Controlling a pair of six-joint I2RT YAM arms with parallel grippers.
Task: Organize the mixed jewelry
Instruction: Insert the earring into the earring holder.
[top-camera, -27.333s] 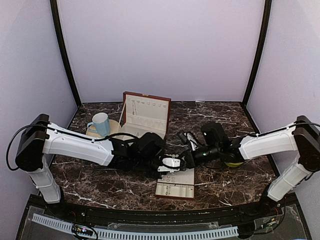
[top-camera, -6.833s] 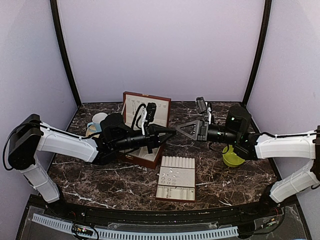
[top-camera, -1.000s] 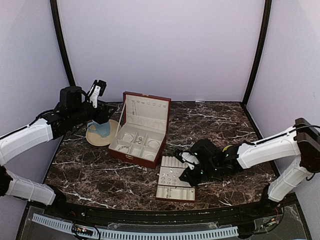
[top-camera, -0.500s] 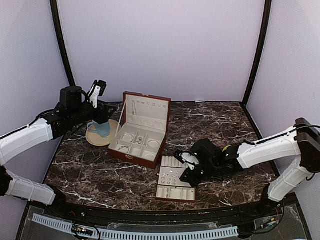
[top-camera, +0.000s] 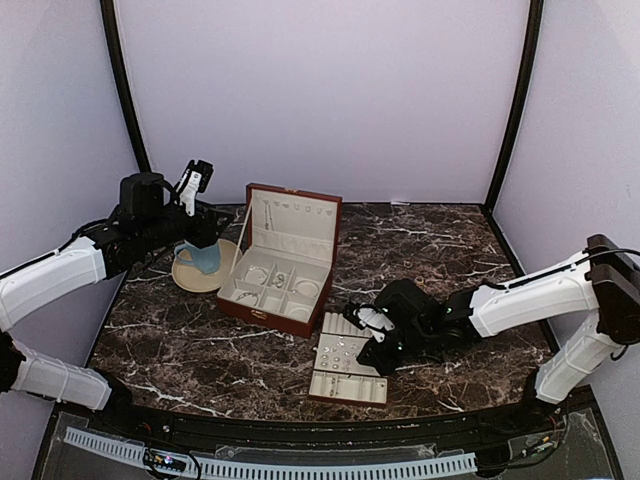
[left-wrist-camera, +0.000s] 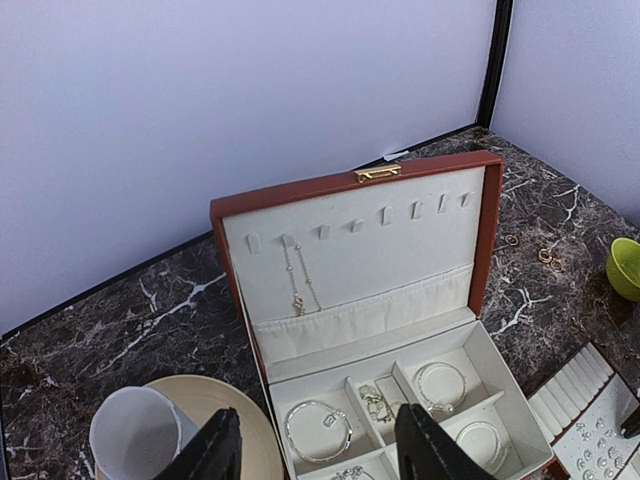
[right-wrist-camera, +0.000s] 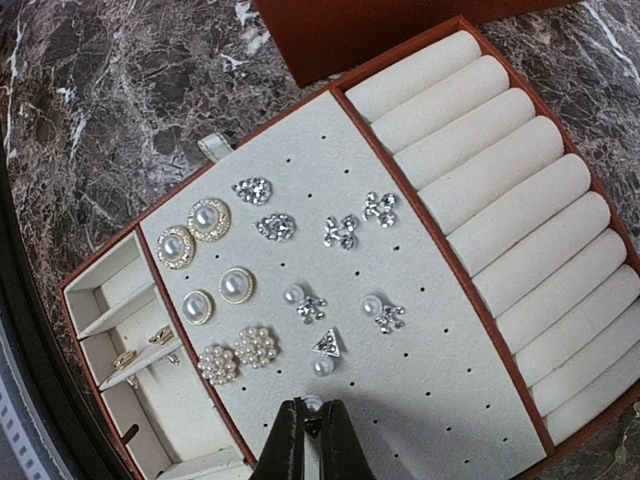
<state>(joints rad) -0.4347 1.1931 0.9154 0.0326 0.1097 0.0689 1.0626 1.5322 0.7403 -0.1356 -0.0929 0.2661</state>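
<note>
a: how does the jewelry look on your screen?

b: i see the mixed jewelry (right-wrist-camera: 275, 226) as many tiny pieces. there are silvery crystal studs (right-wrist-camera: 340, 230) and round white pearl studs with gold rims (right-wrist-camera: 193, 232). they are pinned in loose rows on the perforated pad of the flat cream ring tray with a reddish-brown rim (right-wrist-camera: 470, 180). more pieces are in the open reddish-brown box with cream lining (left-wrist-camera: 350, 235). thin silvery hoop bracelets (left-wrist-camera: 318, 430) lie in its compartments, and one fine chain (left-wrist-camera: 297, 280) hangs on the inside of the lid.

a: and where do they lie from the grippers?

b: the right gripper (right-wrist-camera: 306, 425) is low over the edge of the pad nearest to my wrist camera. its two black fingers are clenched together on one tiny pearl stud (right-wrist-camera: 312, 403). just past the tips sits a small triangle crystal stud (right-wrist-camera: 324, 345), near but apart, and the other studs spread further across the pad. the left gripper (left-wrist-camera: 317, 412) hangs high over the back left of the dark marbled table (top-camera: 200, 340). its fingers are released and wide, with nothing between them. the box with the bracelets is below and ahead of it, well apart. a pale blue mug (left-wrist-camera: 135, 435) on a beige plate (left-wrist-camera: 225, 400) is beside its left finger in my view.
</note>
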